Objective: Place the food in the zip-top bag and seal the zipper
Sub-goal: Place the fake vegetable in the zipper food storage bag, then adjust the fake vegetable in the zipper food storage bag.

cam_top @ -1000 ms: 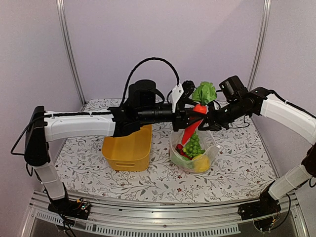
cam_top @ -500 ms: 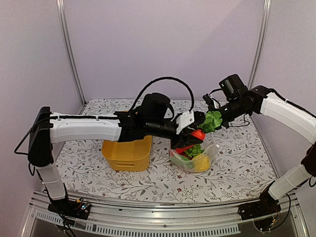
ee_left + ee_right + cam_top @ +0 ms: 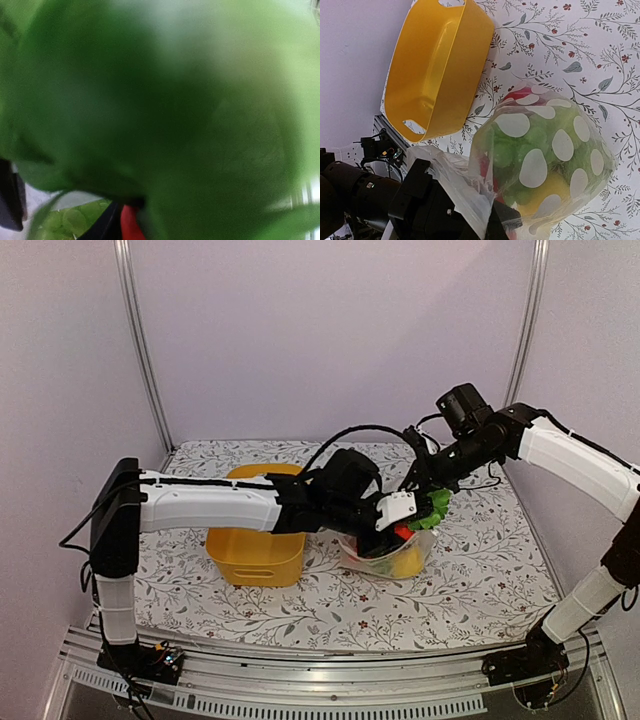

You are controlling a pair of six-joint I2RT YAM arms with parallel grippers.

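The left arm stretches rightward, the left tool (image 3: pixel 398 522) dipped into the mouth of the zip-top bag (image 3: pixel 352 556) on the desk (image 3: pixel 480 590), lettuce (image 3: pixel 434 508) at the rim. Green blur fills its wrist view, so its grip cannot be told. Only the right wrist view shows the right tool (image 3: pixel 470 215) pinching the bag's edge, with green and yellow food (image 3: pixel 540 145) inside
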